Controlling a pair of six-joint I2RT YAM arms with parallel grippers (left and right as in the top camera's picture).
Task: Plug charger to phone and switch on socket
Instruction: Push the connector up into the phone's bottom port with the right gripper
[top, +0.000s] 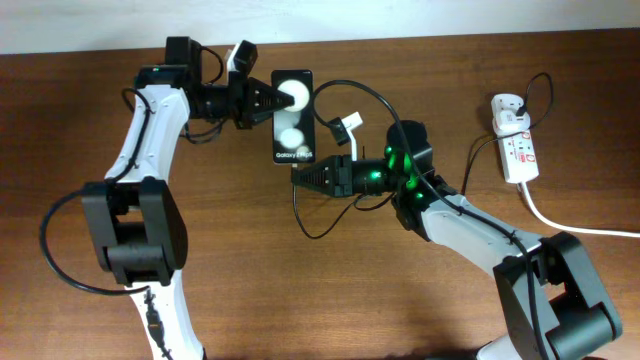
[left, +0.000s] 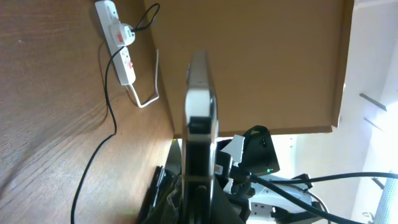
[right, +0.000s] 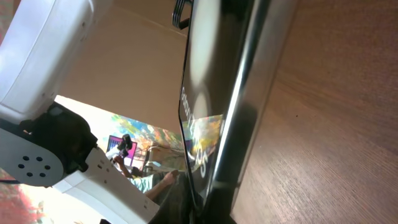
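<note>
The phone (top: 292, 140), black with two white spots and "Galaxy" text, is near the table's back centre. My left gripper (top: 268, 100) is shut on its upper left edge. The left wrist view shows the phone (left: 200, 106) edge-on, rising from my jaws (left: 198, 214). My right gripper (top: 298, 172) is shut at the phone's bottom edge. The thin black charger cable (top: 300, 215) loops down from its tip; the connector is hidden. The right wrist view shows the glossy phone (right: 211, 74) right at my jaws (right: 214, 214). The white socket (top: 518, 150) lies at the far right, also in the left wrist view (left: 121, 46).
A white plug sits in the socket's far end, with thin black cable (left: 102, 140) running from it across the wooden table. The socket's thick white cord (top: 560, 222) runs off the right edge. The robots' thicker black cables arch above the phone and beside both arms.
</note>
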